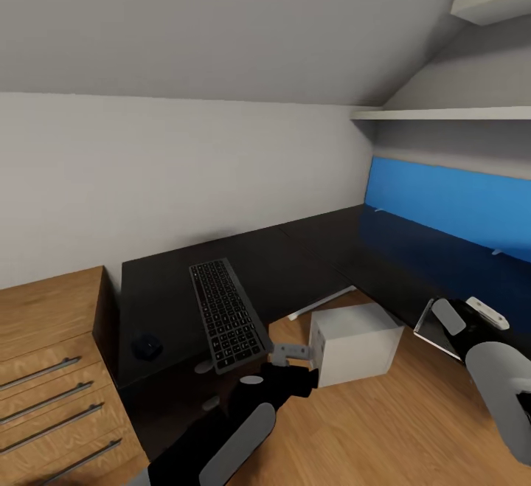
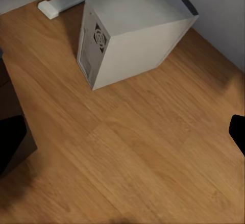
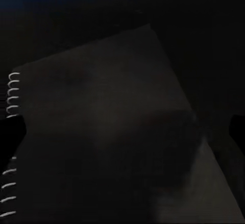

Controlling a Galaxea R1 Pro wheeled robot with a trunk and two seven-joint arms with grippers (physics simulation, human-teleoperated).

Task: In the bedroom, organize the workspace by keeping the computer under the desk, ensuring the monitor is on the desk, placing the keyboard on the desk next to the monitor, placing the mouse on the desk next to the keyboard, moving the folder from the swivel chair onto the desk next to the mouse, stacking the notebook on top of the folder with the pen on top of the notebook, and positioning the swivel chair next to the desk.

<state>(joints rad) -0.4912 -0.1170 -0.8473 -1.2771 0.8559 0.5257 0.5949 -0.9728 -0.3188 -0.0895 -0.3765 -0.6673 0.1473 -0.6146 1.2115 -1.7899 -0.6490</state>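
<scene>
- The desk (image 1: 295, 265) is an L-shaped slab with a matte black top and a bright blue back panel (image 1: 450, 206); everything below is placed against it.
- The keyboard (image 1: 227, 314), slim with dark keys in a silver frame, lies on the desk's near wing, its front end jutting past the edge.
- The mouse (image 1: 147, 346), a small dark rounded lump, sits on the same wing, apart from the keyboard, toward the wooden drawers (image 1: 51, 375).
- The computer (image 1: 354, 342), a pale grey box, stands on the wood floor (image 2: 127, 157) in the desk's inner corner, only partly beneath the top.
- The left gripper (image 1: 289, 353) hangs just beside the computer, off the desk's edge; I cannot tell how its fingers stand.
- The right gripper (image 3: 122, 132) hovers over a spiral-bound notebook (image 3: 102, 132) on the desk's far wing; its dark fingertips (image 3: 10, 134) look spread, though the view is murky.
- Open floor lies in front of the computer.
</scene>
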